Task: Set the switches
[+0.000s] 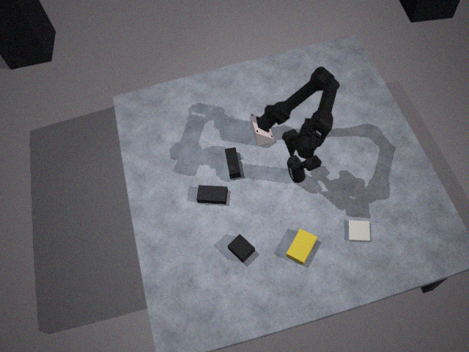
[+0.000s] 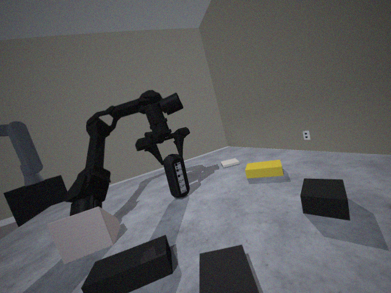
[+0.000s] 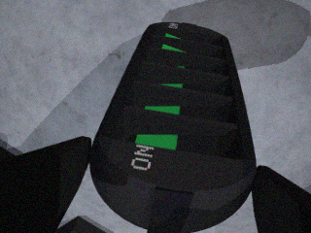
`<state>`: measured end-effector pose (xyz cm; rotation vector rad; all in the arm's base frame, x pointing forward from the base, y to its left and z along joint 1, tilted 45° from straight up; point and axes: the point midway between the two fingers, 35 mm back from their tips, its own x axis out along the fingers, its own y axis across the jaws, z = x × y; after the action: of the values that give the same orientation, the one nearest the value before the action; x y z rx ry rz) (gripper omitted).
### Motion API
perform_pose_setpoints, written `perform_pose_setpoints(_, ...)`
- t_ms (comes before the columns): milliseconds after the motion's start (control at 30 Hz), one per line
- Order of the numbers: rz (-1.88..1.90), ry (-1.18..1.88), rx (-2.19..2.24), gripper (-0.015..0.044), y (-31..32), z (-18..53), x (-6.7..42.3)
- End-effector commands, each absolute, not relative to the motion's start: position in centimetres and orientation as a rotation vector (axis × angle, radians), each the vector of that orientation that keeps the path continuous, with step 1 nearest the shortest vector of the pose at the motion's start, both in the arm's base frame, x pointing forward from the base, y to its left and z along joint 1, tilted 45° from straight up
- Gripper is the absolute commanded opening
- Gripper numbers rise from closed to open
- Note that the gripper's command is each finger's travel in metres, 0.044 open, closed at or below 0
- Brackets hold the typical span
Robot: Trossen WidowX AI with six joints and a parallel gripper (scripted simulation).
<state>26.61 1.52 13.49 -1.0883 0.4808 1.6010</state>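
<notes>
The dark grey controller unit [image 1: 296, 169] [image 2: 169, 180] [image 3: 214, 174] hangs on end above the bench, slightly tilted. My gripper [image 1: 299, 160] [image 2: 172, 159] [image 3: 174, 163] is shut on its upper end, one finger on each side. The white label [image 2: 181, 177] on its underside faces the exterior view. Its upper squares look dark and its lower ones look like outlines, but they are too small to read surely. In the wrist view several green rocker ends [image 3: 162, 110] show in a row as wedges of differing size, with "ON" printed beside the nearest; exact switch positions are unclear.
On the bench [image 1: 196, 295] [image 2: 220, 227] lie a yellow block [image 1: 301, 245] [image 2: 264, 169], a white plate [image 1: 359, 230] [image 2: 230, 163], a pinkish wedge [image 1: 264, 137] [image 2: 82, 234] near the arm's base, and black blocks [image 1: 212, 194] [image 1: 232, 163] [image 1: 241, 247].
</notes>
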Motion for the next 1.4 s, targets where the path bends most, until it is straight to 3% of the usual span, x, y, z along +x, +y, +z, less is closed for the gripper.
perform_pose_setpoints(0, 1.616, 0.457, -1.072, 0.0338, 2.2, 13.8, 26.4)
perform_pose_setpoints(1367, 1.659, 0.394, -0.991, 0.0338, 4.4, 15.7, 25.1)
